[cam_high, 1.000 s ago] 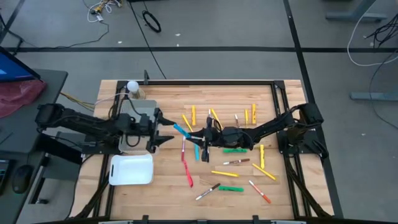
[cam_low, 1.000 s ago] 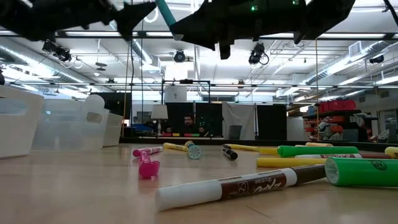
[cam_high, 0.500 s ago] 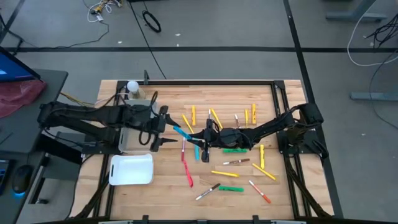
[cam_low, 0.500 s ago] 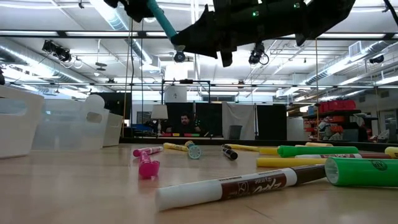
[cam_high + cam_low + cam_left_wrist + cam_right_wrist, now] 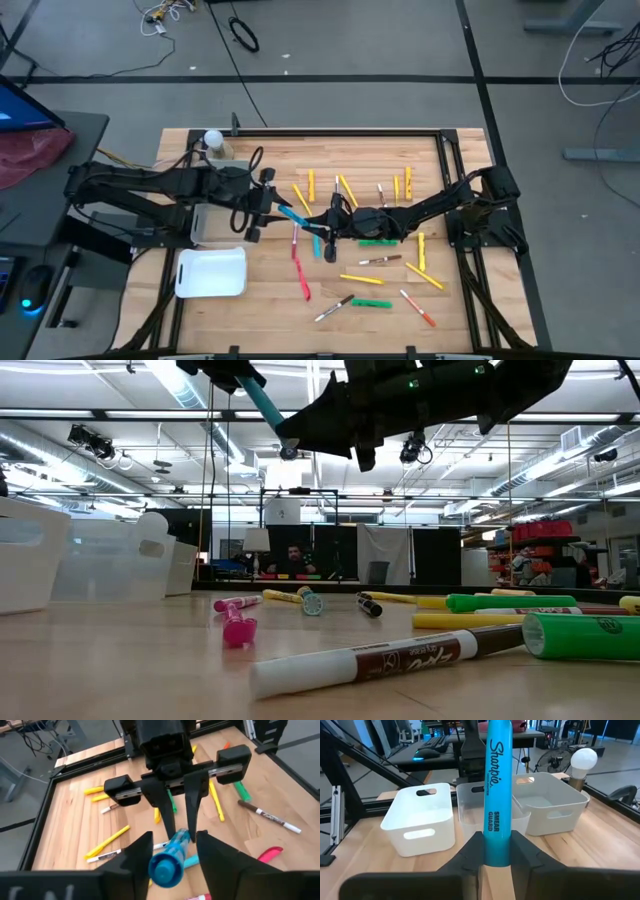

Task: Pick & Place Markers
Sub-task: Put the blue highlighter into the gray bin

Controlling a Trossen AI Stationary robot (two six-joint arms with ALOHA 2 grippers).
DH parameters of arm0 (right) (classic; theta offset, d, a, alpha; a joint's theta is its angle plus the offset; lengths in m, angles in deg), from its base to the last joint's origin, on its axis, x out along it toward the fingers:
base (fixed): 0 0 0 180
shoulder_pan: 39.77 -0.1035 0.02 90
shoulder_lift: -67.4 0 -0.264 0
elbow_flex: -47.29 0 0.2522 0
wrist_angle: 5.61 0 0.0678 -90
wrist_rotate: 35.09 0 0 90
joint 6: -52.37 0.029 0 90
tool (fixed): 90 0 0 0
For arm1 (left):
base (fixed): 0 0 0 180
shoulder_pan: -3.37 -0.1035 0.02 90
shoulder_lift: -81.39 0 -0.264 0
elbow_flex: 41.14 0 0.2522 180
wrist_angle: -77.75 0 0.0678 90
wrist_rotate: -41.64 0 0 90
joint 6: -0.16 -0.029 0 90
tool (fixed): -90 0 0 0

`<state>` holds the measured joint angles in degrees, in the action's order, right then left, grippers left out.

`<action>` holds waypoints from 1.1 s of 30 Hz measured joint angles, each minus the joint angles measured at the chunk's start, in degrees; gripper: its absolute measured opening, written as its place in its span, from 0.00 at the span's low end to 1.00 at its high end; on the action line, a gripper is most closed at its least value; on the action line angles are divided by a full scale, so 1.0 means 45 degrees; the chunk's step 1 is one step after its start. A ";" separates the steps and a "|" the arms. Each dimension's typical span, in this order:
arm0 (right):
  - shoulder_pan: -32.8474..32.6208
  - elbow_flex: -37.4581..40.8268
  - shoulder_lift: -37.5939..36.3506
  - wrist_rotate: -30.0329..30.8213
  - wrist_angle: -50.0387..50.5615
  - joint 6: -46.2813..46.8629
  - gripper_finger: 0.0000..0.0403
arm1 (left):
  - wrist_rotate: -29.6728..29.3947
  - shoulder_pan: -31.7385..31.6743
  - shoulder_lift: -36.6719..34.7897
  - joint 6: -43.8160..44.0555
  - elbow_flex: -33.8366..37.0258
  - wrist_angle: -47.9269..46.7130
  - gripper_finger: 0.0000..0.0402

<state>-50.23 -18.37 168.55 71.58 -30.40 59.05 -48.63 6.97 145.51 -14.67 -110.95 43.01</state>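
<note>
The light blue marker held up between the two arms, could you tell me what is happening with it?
It looks like a handover. The right gripper is shut on the light blue marker, holding it above the wooden table. The left gripper has its fingers open on either side of the marker's free end. Other markers lie scattered below; white plastic bins wait beside the left arm.

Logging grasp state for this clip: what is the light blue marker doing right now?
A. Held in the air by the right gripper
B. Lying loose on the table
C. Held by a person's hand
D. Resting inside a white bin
A: the right gripper is clamped on the light blue marker, which the low view shows well above the table.
</note>
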 joint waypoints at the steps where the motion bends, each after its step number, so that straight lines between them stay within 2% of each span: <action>1: 0.0000 0.0000 0.0000 -0.0009 0.0005 0.0004 0.14 | -0.0021 0.0000 -0.0037 0.0000 0.0000 -0.0074 0.35; 8: -0.0005 0.0005 0.0000 -0.0039 0.0098 -0.0053 0.14 | 0.0031 -0.0015 -0.0109 0.0053 0.0000 -0.0489 0.18; 14: -0.0005 0.0015 0.0000 -0.0012 0.0102 -0.0063 0.16 | 0.0051 -0.0010 -0.0110 0.0044 -0.0015 -0.0900 0.19; 18: -0.0005 0.0019 0.0000 0.0056 0.0048 0.0001 0.25 | 0.0324 -0.0010 -0.0117 -0.0001 -0.0015 -0.1201 0.18; 24: 0.0012 0.0019 -0.0356 0.0172 -0.0341 -0.0168 0.42 | 0.0407 -0.0005 -0.0214 -0.0003 -0.0005 -0.2471 0.18; 28: 0.0005 0.0019 -0.1001 0.0160 -0.0195 -0.0567 0.51 | -0.0804 -0.0047 -0.0363 0.0514 -0.0705 -0.4713 0.18; 33: 0.0006 0.0019 -0.1331 0.0141 -0.0138 -0.0896 0.54 | -0.3514 -0.0966 -0.0609 0.1774 -0.1968 -0.8377 0.18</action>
<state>-50.20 -18.29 162.56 72.21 -31.02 55.01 -64.45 2.62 142.77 -6.68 -119.81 5.31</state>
